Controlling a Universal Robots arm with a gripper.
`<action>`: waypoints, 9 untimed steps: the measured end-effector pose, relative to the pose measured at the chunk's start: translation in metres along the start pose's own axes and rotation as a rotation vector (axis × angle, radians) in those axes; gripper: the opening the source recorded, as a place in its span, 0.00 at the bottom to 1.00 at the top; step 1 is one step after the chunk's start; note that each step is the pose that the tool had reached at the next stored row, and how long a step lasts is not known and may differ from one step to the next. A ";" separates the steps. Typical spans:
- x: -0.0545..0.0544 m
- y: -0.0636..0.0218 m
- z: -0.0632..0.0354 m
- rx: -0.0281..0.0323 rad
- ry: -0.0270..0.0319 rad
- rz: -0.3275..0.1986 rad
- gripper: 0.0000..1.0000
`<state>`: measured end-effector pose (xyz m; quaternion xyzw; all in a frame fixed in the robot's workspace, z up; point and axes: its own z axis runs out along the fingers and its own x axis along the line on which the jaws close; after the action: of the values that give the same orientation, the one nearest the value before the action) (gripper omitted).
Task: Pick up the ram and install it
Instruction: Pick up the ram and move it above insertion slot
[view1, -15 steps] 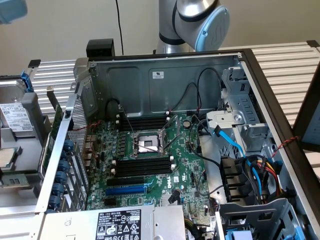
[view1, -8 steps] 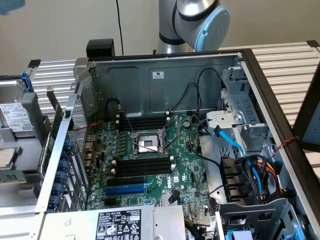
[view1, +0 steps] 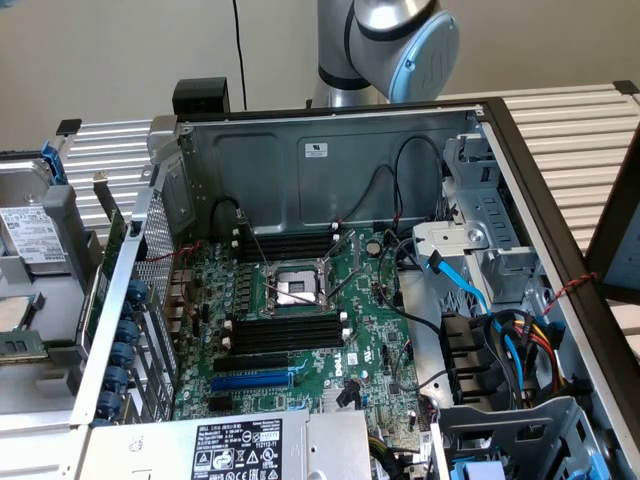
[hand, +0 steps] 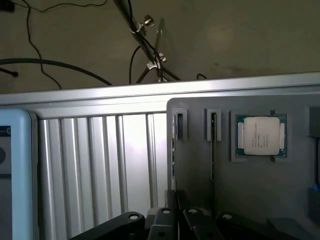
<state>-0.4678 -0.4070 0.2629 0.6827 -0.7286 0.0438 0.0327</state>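
Exterior view's left: silver drive unit (view1: 30, 235) with a white label, lying outside the case on the ribbed aluminium bench (view1: 570, 130). Next to it, a row of blue plastic tabs (view1: 122, 345) along the perforated metal wall (view1: 160, 250) of the case. Middle: open grey steel PC case (view1: 300, 150) with the green motherboard (view1: 370, 340) flat inside. Metal CPU socket (view1: 297, 289) has long black memory slots (view1: 285, 331) on its near and far sides, all looking bare. Blue expansion slot (view1: 250, 382) sits nearer, and the power supply (view1: 235, 450) with a black-and-white label is at the near edge. Black cables (view1: 425, 322) trail over the board. Exterior view's right: blue flat cable (view1: 462, 282), red-yellow wire bundle (view1: 535, 345), grey drive cage (view1: 490, 230). Silver-and-blue robot arm (view1: 395, 40) rises behind the far case wall. Wrist view: end effector (hand: 172, 202), black linkage with round screws, hangs over the seam between the ribbed bench and a matte grey tray (hand: 260, 190); spread or pressed together, cannot tell. Ram (hand: 173, 160), as far as it reads, is the thin dark edge-on strip in the tray groove along the edge meeting the bench. It sits just ahead of the end effector; contact unclear. Square CPU chip (hand: 260, 135) with a silver lid sits in its own recess in the tray, with a clip holder (hand: 213, 125) between it and the ram.
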 end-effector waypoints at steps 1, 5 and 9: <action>0.000 0.0000 -0.0012 0.0001 0.0024 0.000 0.12; 0.000 -0.0001 -0.0054 0.0008 0.0115 0.000 0.12; 0.000 -0.0001 -0.0093 0.0015 0.0216 0.000 0.12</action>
<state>-0.4678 -0.4064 0.2722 0.6823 -0.7281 0.0517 0.0401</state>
